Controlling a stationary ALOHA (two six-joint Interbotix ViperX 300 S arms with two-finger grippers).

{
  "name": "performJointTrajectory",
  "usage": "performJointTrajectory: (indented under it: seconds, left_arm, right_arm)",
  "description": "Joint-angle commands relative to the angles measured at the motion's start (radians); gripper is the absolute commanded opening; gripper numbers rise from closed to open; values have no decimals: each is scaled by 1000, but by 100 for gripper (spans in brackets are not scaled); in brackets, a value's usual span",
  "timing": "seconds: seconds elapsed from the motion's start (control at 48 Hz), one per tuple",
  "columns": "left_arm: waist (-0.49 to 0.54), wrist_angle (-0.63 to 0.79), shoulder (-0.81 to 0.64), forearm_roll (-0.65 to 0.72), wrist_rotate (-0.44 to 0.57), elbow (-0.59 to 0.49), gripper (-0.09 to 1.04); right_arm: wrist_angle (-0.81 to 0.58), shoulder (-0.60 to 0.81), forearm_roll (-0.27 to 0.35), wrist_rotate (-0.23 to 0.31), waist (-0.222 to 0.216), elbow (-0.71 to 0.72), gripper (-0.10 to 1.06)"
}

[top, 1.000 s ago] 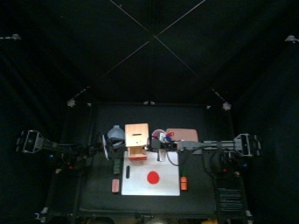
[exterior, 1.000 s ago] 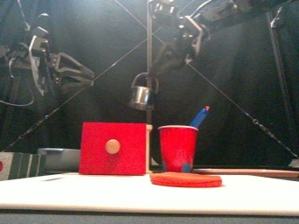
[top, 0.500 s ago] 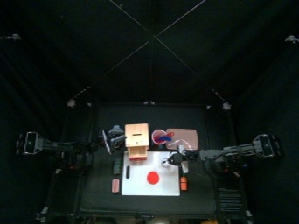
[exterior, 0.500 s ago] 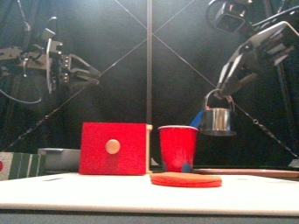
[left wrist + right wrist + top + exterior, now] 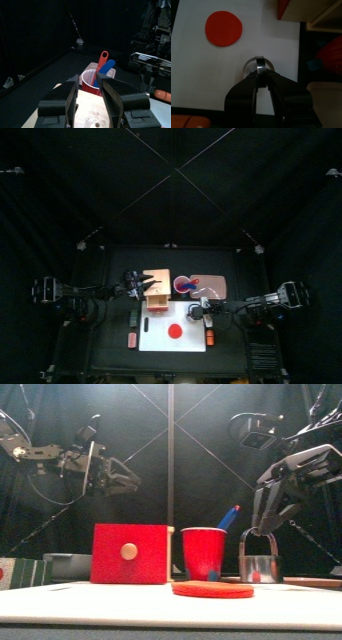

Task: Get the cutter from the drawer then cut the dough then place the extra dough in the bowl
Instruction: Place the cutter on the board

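Locating the cutter (image 5: 261, 562) first: where is it, and what holds it?

Reply: It stands on the white board (image 5: 151, 345), right of the dough (image 5: 213, 589) and clear of it. The right tool (image 5: 261, 73) is clamped on its wire handle.

Query: Condition of the dough?

Reply: One flat red disc, lying near the middle of the board.

Query: Surroundings?

Reply: Behind the board stand the wooden box (image 5: 131, 554) with its red front and, beside it, the red cup (image 5: 203, 552) with the knives. The bowl (image 5: 70, 565) sits left of the box. The left tool (image 5: 89, 84) hangs raised above the box, jaws moderately apart and empty. All of it rests on the bench (image 5: 104, 354).
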Motion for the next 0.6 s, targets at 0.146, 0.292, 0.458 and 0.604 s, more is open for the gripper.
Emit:
performJointTrajectory:
  seconds: [0.146, 0.292, 0.458, 0.604]
  left_arm:
    - [51, -2, 71, 38, 2, -86, 74]
    - [104, 51, 83, 74, 0, -123, 74]
    - [183, 221, 83, 100, 0, -196, 74]
    - [265, 509, 87, 155, 0, -304, 73]
  right_arm:
    - [17, -11, 37, 2, -12, -26, 73]
    - [18, -11, 38, 2, -15, -31, 77]
    - [15, -9, 35, 0, -17, -66, 77]
    - [11, 6, 41, -2, -12, -144, 77]
